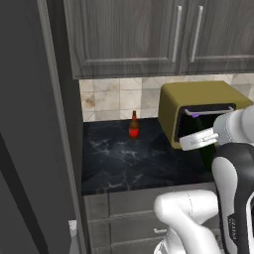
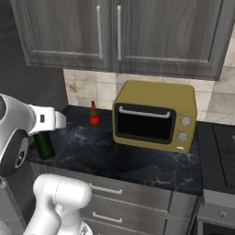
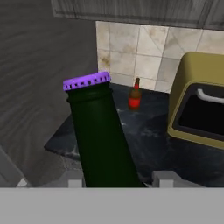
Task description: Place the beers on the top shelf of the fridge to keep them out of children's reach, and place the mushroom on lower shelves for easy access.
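We were in a home kitchen (a rendered one): dark wood-grain wall cabinets (image 2: 114,34) with bar handles hung over a black marbled counter (image 1: 134,158), backed by beige stone tiles (image 1: 116,99). A mustard-yellow toaster oven (image 2: 156,117) stood on that counter, grey drawers (image 2: 128,202) ran beneath it, a tall dark grey fridge (image 1: 30,139) rose at the left, and a stove edge (image 2: 222,151) showed at the right
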Controlling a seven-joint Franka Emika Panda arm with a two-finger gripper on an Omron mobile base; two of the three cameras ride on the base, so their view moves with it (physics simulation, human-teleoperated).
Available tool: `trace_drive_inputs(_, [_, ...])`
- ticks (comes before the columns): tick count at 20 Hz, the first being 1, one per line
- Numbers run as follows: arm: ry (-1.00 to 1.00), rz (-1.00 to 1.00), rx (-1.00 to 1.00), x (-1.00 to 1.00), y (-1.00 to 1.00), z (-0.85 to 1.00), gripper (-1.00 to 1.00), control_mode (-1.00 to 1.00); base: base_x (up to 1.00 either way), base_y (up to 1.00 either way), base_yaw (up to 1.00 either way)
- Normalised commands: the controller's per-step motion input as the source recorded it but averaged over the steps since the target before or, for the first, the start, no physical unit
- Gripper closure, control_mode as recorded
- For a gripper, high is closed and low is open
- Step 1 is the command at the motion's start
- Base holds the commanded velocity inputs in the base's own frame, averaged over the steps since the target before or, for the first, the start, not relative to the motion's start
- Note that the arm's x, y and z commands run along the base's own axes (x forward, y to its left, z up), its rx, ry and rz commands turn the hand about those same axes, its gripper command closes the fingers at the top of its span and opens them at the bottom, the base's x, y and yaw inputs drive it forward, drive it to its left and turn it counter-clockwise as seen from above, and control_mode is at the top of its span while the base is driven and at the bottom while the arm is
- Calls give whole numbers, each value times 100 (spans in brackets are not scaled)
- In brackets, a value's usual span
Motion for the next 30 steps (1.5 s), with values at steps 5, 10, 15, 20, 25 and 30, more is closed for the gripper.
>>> trace_drive_inputs(5, [0,0,0,0,0,0,100,100,-100,-2,2])
trace_drive_inputs(10, [0,0,0,0,0,0,100,100,-100,25,21])
trace_drive_inputs(15, [0,0,0,0,0,0,100,100,-81,78,34])
trace_drive_inputs(20, [0,0,0,0,0,0,100,100,-49,100,32])
trace_drive_inputs(25, [0,0,0,0,0,0,100,100,-9,100,11])
trace_drive_inputs(30, [0,0,0,0,0,0,100,100,2,100,-6])
